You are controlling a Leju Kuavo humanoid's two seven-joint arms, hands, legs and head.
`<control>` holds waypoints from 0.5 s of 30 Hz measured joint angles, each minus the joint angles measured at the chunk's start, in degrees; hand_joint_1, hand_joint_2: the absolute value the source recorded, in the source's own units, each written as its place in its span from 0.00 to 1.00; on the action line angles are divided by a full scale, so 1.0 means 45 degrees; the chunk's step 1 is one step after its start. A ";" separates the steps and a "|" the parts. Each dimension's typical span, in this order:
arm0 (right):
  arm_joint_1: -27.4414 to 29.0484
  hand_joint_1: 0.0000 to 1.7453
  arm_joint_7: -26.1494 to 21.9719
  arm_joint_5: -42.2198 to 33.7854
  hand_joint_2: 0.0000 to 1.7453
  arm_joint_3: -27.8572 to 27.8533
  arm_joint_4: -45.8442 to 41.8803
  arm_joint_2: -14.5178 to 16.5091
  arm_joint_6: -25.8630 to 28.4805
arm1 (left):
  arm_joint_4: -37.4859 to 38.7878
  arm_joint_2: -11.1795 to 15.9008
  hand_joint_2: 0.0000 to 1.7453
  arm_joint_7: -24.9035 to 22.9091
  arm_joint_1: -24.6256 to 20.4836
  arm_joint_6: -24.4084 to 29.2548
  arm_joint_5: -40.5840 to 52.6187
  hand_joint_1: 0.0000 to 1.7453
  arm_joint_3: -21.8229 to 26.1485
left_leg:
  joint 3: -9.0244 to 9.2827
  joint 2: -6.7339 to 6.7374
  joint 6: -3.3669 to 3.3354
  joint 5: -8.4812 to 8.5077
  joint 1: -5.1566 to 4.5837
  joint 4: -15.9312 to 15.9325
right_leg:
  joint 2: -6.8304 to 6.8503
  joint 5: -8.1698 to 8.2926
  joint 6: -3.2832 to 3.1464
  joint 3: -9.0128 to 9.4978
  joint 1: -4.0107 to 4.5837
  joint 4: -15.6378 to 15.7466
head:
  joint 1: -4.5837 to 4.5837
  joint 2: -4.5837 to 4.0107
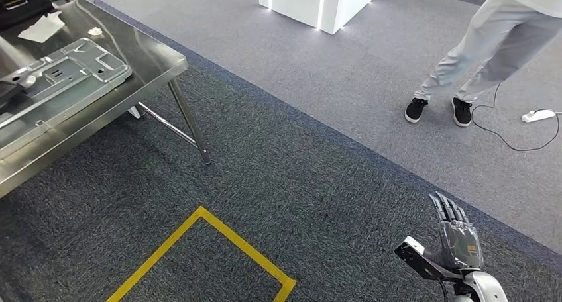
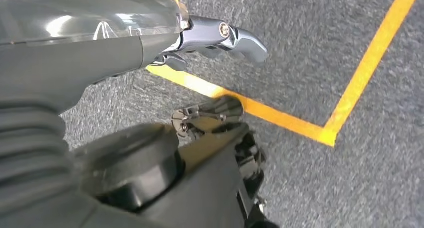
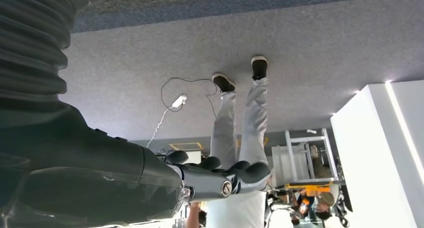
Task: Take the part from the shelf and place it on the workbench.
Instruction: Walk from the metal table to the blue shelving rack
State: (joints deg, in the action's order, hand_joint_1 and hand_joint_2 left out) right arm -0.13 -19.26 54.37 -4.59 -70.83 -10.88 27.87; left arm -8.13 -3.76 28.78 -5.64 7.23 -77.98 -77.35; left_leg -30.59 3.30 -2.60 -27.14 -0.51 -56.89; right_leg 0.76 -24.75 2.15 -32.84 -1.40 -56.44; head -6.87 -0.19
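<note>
The part (image 1: 63, 77), a grey stamped sheet-metal panel, is lying flat on the steel workbench (image 1: 156, 57) up at about ten o'clock in the head view, and no hand is touching it. The right hand (image 1: 457, 239) is hanging far off at about five o'clock, well apart from the part, with its dark fingers (image 1: 447, 206) stretched out straight and side by side and nothing in them. In the right wrist view that same hand (image 3: 220, 180) is showing its grey thumb and dark fingers lying loosely extended, again around nothing. The left hand (image 2: 220, 40) is hanging low over the floor in its own wrist view, the grey thumb sticking out and the dark fingers (image 2: 215, 113) curling a little beneath it, holding nothing.

Beside the part on the workbench, a crumpled white cloth (image 1: 41, 28) is lying toward eleven o'clock, with a dark object (image 1: 20, 4) just beyond it at the table's far end. A slanted table leg (image 1: 189, 123) is running down to the floor between the bench and the open carpet.

A person in light grey trousers (image 1: 490, 44) and black shoes (image 1: 416, 110) is standing at about two o'clock, with a thin black cable (image 1: 504, 136) trailing to a white power strip (image 1: 538, 115) nearby. A glowing white pedestal (image 1: 318, 4) is standing at twelve o'clock.

The floor is grey carpet (image 1: 318, 183), darker in the near band, with a yellow tape outline (image 1: 219, 232) marking a square at about seven o'clock
</note>
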 joint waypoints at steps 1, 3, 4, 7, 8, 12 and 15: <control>0.0027 0.00 -0.0004 0.0021 1.00 0.0000 -0.0078 0.0000 0.0043 | -0.0002 -0.0005 1.00 0.0016 0.0003 -0.0006 -0.0002 0.00 0.0000 | 0.0200 0.0039 -0.0031 0.0167 0.0038 0.0344 | -0.0002 0.0054 0.0011 0.0100 -0.0009 0.0139 | 0.0000 0.0000; 0.0063 0.00 -0.0011 0.0084 1.00 0.0000 -0.0243 -0.0040 0.0220 | -0.0006 -0.0030 1.00 0.0066 -0.0002 -0.0017 -0.0015 0.00 0.0000 | 0.0686 0.0140 -0.0105 0.0578 0.0153 0.1205 | -0.0074 -0.0141 0.0033 0.0062 0.0024 -0.0071 | 0.0000 0.0000; 0.0085 0.00 0.0001 0.0116 1.00 0.0000 -0.0316 -0.0090 0.0319 | -0.0007 -0.0044 1.00 0.0092 -0.0006 -0.0019 -0.0023 0.00 0.0000 | 0.0861 0.0205 -0.0078 0.0728 0.0227 0.1489 | -0.0116 -0.0430 0.0054 -0.0204 0.0007 -0.0618 | 0.0001 0.0001; 0.0128 0.00 0.0083 0.0255 1.00 0.0000 -0.0618 -0.0323 0.0473 | -0.0005 -0.0032 1.00 0.0147 -0.0011 -0.0015 -0.0076 0.00 0.0002 | 0.0932 0.0388 0.0110 0.0709 0.0319 0.1546 | -0.0173 -0.1152 0.0282 -0.1415 -0.0226 -0.2720 | 0.0001 0.0001; 0.0123 0.00 0.0104 0.0310 1.00 0.0000 -0.0750 -0.0397 0.0482 | -0.0005 -0.0024 1.00 0.0153 -0.0012 -0.0013 -0.0093 0.00 0.0005 | 0.0931 0.0476 0.0233 0.0626 0.0377 0.1451 | -0.0148 -0.1028 0.0405 -0.1565 -0.0355 -0.2868 | 0.0001 0.0000; -0.0208 0.00 0.0237 0.0659 1.00 0.0011 -0.1341 -0.0607 0.0477 | 0.0011 0.0060 1.00 0.0146 -0.0070 -0.0007 -0.0134 0.00 0.0012 | 0.0707 0.0881 0.0971 -0.0165 0.0674 0.0347 | 0.0697 0.0197 0.0868 -0.0747 -0.0775 -0.0880 | -0.0006 0.0001; -0.0596 0.00 0.0274 0.0862 1.00 0.0058 -0.1756 -0.0733 0.0498 | 0.0022 0.0129 1.00 0.0148 -0.0137 0.0019 -0.0177 0.00 0.0017 | 0.0615 0.1151 0.1323 -0.0709 0.0725 -0.0184 | 0.0644 -0.0026 0.0273 -0.0956 -0.0679 -0.1015 | -0.0032 -0.0001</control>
State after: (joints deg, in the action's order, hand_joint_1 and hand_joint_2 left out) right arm -2.82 -18.03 58.25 -4.33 -78.74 -14.18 30.11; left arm -8.03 -3.18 29.45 -6.25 7.32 -78.78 -77.28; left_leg -27.83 8.48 3.36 -30.33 2.76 -57.72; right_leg 3.66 -24.87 3.37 -37.14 -4.45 -61.01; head -7.01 -0.20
